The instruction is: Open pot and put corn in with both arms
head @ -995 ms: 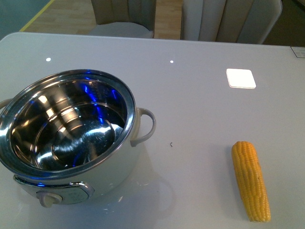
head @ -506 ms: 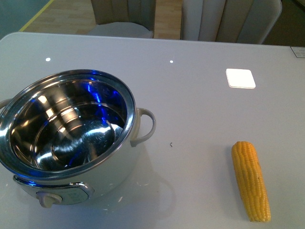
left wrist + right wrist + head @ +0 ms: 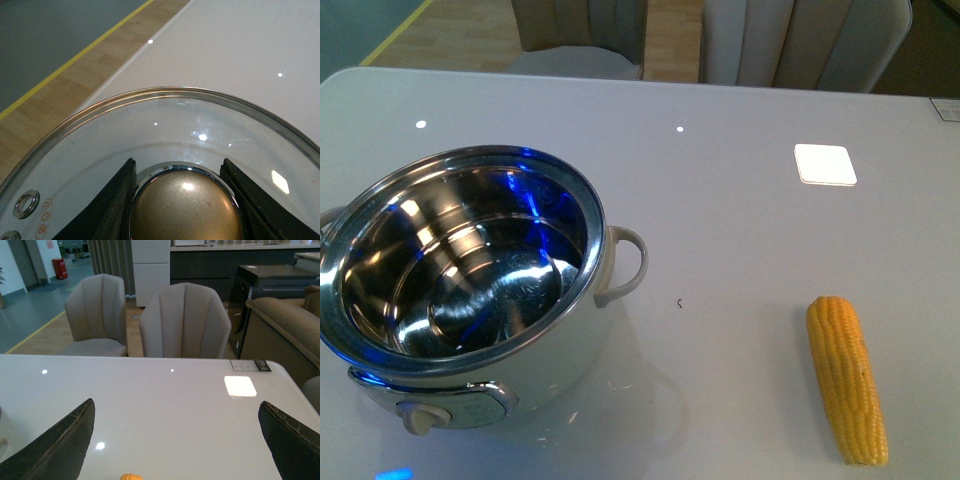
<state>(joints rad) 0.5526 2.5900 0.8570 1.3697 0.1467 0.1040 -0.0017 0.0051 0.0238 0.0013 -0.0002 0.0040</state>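
Observation:
The white pot [image 3: 470, 290] stands open at the left of the table in the front view, its shiny steel bowl empty. The yellow corn [image 3: 846, 378] lies on the table at the front right; its tip also shows in the right wrist view [image 3: 131, 476]. No arm shows in the front view. In the left wrist view my left gripper [image 3: 182, 200] is shut on the bronze knob [image 3: 185, 207] of the glass pot lid [image 3: 165, 125], held above the table's edge. In the right wrist view my right gripper [image 3: 177, 440] is open and empty above the table, just behind the corn's tip.
The white table [image 3: 740, 250] carries bright light reflections, one a square patch [image 3: 825, 164]. Beige chairs [image 3: 184, 322] stand behind the far edge, with wooden floor [image 3: 60, 85] beyond the left side. A sofa [image 3: 285, 335] is at the right.
Pot and corn have not moved. Only the blue reflections inside the pot's bowl shift slightly, and a blue glint appears on the table at the front left.

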